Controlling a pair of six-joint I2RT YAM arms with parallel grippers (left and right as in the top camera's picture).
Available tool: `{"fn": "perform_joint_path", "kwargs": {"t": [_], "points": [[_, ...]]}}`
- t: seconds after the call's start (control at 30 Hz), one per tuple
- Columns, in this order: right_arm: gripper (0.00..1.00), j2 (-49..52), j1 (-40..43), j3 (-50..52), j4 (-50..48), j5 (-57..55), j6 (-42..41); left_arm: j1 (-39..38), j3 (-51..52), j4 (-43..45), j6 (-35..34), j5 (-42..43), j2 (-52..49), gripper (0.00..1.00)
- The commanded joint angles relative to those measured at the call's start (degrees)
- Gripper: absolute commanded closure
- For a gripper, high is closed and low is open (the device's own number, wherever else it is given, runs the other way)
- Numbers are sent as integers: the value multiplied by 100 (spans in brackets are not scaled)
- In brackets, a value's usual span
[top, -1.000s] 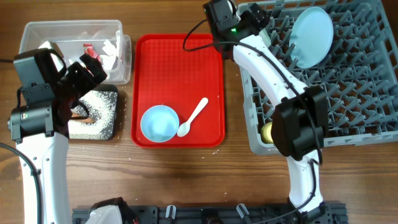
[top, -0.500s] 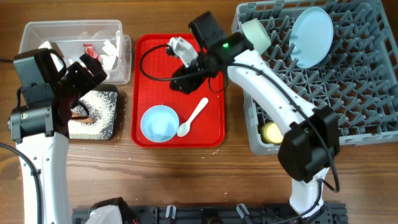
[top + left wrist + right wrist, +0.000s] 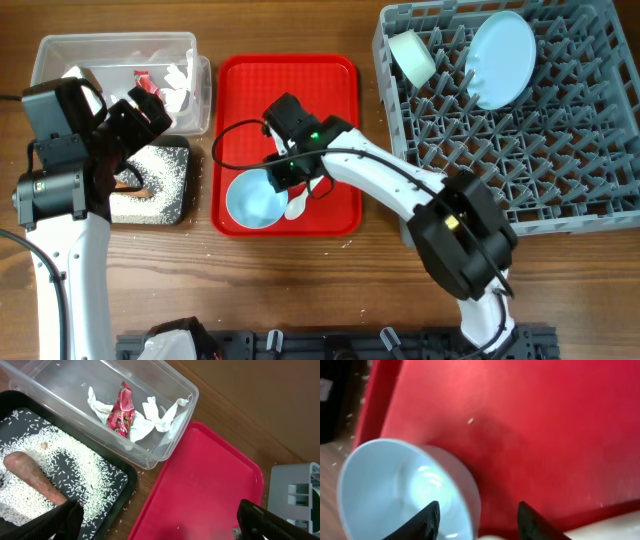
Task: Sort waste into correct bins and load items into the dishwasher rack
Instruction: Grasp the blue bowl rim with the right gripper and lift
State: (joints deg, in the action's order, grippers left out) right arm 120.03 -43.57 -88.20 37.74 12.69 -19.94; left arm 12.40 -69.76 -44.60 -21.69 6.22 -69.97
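Right gripper: hovers low over the near-left part of the red tray, astride the right rim of the light blue bowl. Jaws at a middling gap; one finger inside the bowl, the other outside, apart from the wall. No grip visible.

Light blue bowl: sits upright on the tray. White plastic spoon: lies just right of it, partly hidden under the gripper.

Left gripper: hangs over the left side of the table, above where clear tub and black tray meet. Jaws wide, nothing between them.

Clear tub, far left: holds red snack wrapper and crumpled white paper.

Black tray, just near of the tub: holds white grains, carrot-like piece, small brown lump.

Dishwasher rack, right: holds pale blue plate on edge at far side and whitish bowl, tilted, at far-left corner.
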Motion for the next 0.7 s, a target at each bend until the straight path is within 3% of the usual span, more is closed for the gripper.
{"fn": "perform_joint_path", "kwargs": {"t": [0.0,0.13,0.23,0.33,0.5,0.67], "points": [[56,310,42,50,-114,-13,-275,24,-63,11,50,-52,-17,0],[70,321,42,48,-155,-15,-273,26,-63,13,50,-52,-17,0],[96,308,59,-120,-111,-20,-251,24,-63,13,50,-52,-17,0],[96,63,232,-431,55,-188,-236,24,-63,11,50,-52,-17,0],[96,-1248,813,-909,160,-570,-85,24,-63,11,50,-52,-17,0],[96,-2634,1676,-909,688,-3226,57,24,-63,11,50,-52,-17,0]]}}
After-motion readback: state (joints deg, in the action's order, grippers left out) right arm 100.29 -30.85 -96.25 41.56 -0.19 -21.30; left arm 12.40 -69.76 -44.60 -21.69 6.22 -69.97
